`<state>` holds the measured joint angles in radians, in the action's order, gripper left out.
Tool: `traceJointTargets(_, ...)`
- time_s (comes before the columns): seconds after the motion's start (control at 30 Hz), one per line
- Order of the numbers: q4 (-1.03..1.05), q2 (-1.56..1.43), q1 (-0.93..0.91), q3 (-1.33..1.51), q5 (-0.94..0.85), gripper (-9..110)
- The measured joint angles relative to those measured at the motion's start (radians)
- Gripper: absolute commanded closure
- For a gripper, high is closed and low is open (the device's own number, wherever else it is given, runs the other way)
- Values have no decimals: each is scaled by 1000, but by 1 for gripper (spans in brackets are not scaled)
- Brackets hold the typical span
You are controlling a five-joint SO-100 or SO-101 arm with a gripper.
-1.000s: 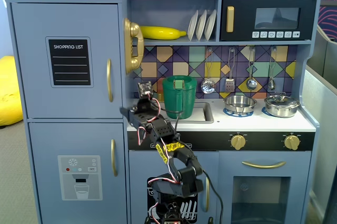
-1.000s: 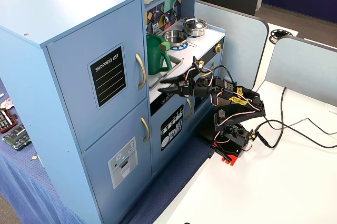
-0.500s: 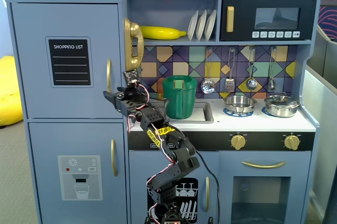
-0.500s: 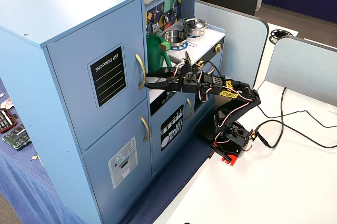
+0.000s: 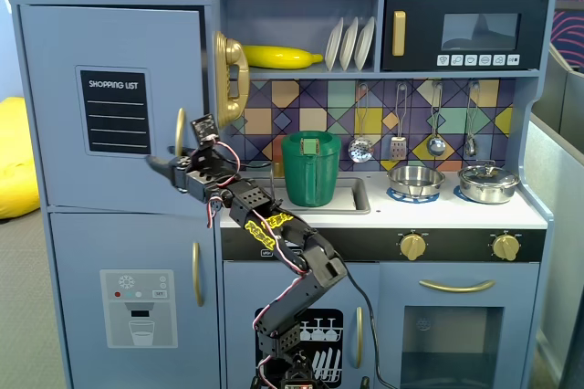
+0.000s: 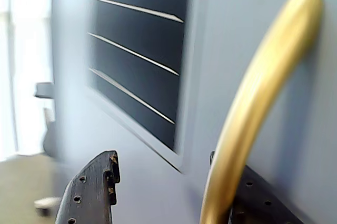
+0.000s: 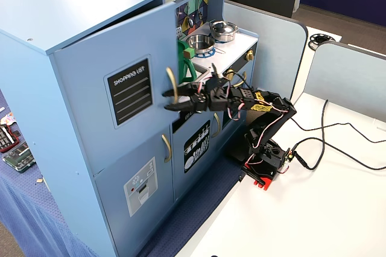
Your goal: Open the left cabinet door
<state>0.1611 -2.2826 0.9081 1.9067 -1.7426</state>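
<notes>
The left cabinet door (image 5: 109, 51) is blue-grey with a black "SHOPPING LIST" panel (image 5: 115, 111) and a vertical gold handle (image 5: 180, 130). It stands slightly ajar, its handle edge a little out from the cabinet, as another fixed view (image 7: 90, 88) shows. My gripper (image 5: 170, 166) is open at the handle's lower part. In the wrist view the handle (image 6: 263, 92) runs between the jaws, right in front of the right finger (image 6: 255, 197). The left finger (image 6: 95, 187) is apart from it. My gripper (image 7: 171, 101) also reaches the handle (image 7: 172, 81) in the side-on fixed view.
Below is a door with a dispenser graphic (image 5: 137, 307); beside the arm's base is a narrow door with a dish-rack picture (image 5: 318, 343). A green pitcher (image 5: 310, 168) stands in the sink and a gold phone (image 5: 230, 78) hangs by the shelf. Cables (image 7: 338, 142) lie on the white table.
</notes>
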Motion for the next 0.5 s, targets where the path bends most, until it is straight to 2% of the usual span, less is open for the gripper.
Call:
traceJointTargets(0.23,92,-149,95,2,28,89)
traceJointTargets(0.5,313,-405,40,92,80,92)
